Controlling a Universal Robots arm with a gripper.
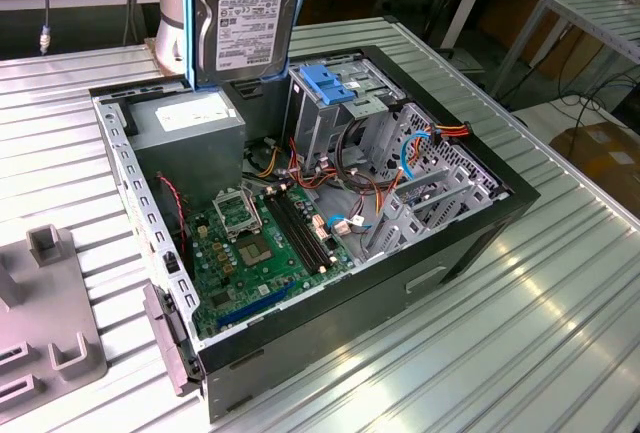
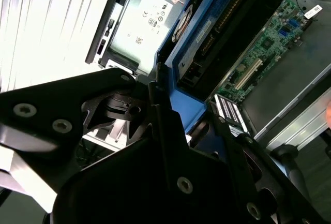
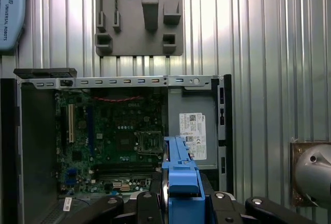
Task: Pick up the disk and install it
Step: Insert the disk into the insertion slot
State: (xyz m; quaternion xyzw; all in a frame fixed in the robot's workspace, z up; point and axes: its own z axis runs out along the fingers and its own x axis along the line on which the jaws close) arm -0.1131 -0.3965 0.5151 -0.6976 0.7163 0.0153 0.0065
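The exterior view shows the disk (image 1: 245, 18) suspended upright above the open computer case (image 1: 470, 243). It hangs over the power supply box (image 1: 190, 138) and near the drive cage (image 1: 345, 118) with its blue latch (image 1: 325, 83), clear of both. This view presents the broad face of the disk: a flat dark grey rectangle carrying a white label (image 1: 245, 28) with dark print, framed by a blue bracket (image 1: 245, 80). The print is too small to read. The arm (image 1: 170, 13) stands beside the disk, toward the exterior view's left. The case rests on a ribbed metal tabletop (image 1: 520, 333), and a grey fixture plate (image 1: 50, 323) lies at the exterior view's left. Both wrist views show what the exterior view does not: the black pincer (image 3: 181, 203) clamped on the blue bracket from both sides, holding the disk edge-on. The first wrist view looks past the disk (image 3: 180, 175) onto the green motherboard (image 3: 108, 136), the power supply box and the fixture plate beyond the case wall. The second wrist view shows the pincer (image 2: 186, 110) from close range and the dark face of the disk (image 2: 217, 38) with a connector strip, a side not presented in the exterior view. The power supply box carries a white sticker (image 1: 190, 111) of its own, and its print cannot be read either.
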